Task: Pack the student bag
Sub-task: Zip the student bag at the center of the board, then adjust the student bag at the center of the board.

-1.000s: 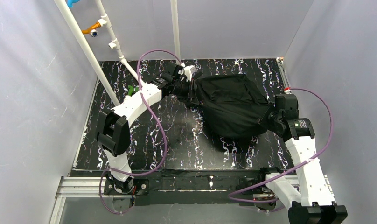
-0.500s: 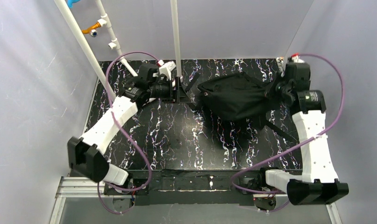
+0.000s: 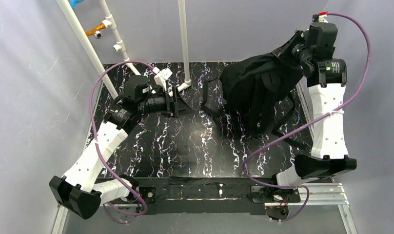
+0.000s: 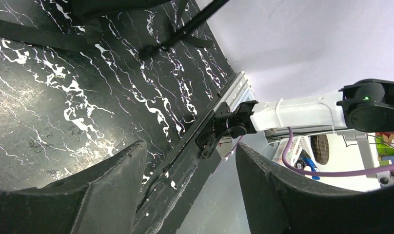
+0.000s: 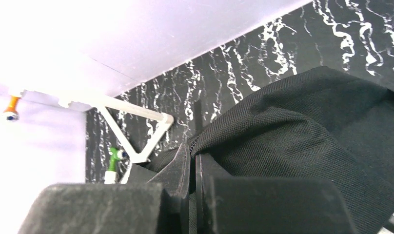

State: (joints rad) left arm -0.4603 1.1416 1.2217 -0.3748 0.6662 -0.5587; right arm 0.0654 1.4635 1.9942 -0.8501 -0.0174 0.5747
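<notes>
Bench [image 3: 185, 146]: black, white-veined.
Right pincer [image 5: 194, 165]: pinching large black fabric backpack [image 3: 256, 85], held aloft.
Left pincer [image 4: 189, 156]: spread, empty.
Progress: no packing visible yet.

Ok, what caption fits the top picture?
Right gripper holds the student bag up by its fabric; left gripper open, empty.

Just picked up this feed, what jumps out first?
The student bag hangs upright at the far right, its fabric pinched between the shut right fingers, with its straps dangling toward the table. The left fingers stand open and empty over the table's left-centre.
</notes>
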